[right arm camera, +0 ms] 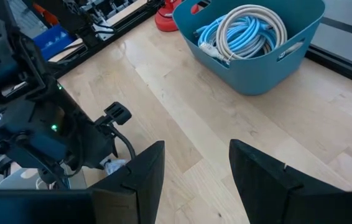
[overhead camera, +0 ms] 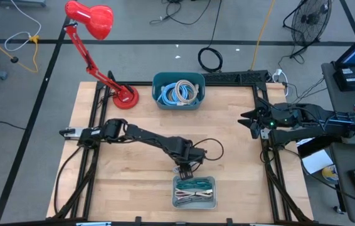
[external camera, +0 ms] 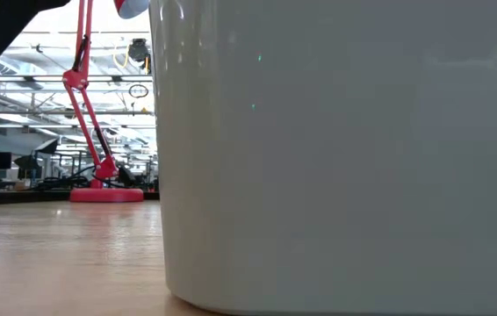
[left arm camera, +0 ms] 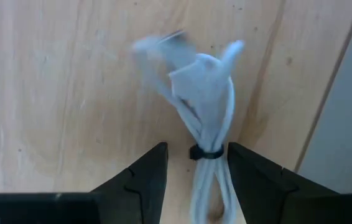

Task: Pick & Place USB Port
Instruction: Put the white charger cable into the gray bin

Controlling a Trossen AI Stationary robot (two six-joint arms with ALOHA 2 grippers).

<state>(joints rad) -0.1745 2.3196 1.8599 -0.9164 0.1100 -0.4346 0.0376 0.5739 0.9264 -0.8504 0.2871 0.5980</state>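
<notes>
My left gripper [left arm camera: 196,180] has its fingers [left arm camera: 143,180] part open around a bundled white USB cable [left arm camera: 208,118], tied by a dark band. Its long axis runs straight out from between my fingers, its blurred plug end pointing away over the table [overhead camera: 140,119]. From above, I hang just beyond the grey tray [overhead camera: 194,192] at six o'clock; my wrist hides the cable there. My right gripper [overhead camera: 251,120] waits at three o'clock, fingers [right arm camera: 143,174] apart and empty. The blue bin [overhead camera: 178,91] sits at twelve.
</notes>
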